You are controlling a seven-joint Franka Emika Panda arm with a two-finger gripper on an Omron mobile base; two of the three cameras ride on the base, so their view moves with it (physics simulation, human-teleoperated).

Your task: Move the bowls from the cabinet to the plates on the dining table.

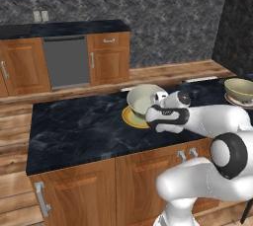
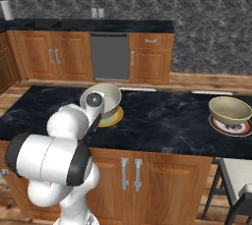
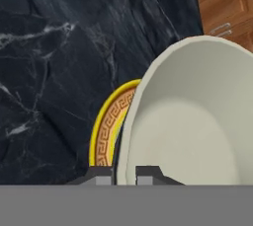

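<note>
Gripper (image 3: 125, 174) at the bottom centre of the hand view clamps the rim of a cream bowl (image 3: 197, 121), one dark fingertip on each side of the wall. That bowl fills the right half of that frame, tilted, and overlaps a yellow plate (image 3: 106, 129) with a patterned orange band at lower centre; whether it touches the plate cannot be told. Around them spreads the black, white-veined top of the dining table (image 3: 54, 62). In the left base view the white arm reaches from the lower right to the frame's centre, where the bowl (image 1: 143, 97) leans over the plate (image 1: 132, 118) on the table (image 1: 74, 131). At the right edge of that frame a second bowl (image 1: 239, 90) sits on another plate (image 1: 236, 102). In the right base view the held bowl (image 2: 107, 98) and its plate (image 2: 113, 117) lie left of centre, partly behind the arm, while the second bowl (image 2: 229, 110) rests on its plate (image 2: 230, 127) at the right, well apart. Against the far wall in the upper part of that frame stands a counter (image 2: 123, 25) with a grey dishwasher (image 2: 109, 56).
</note>
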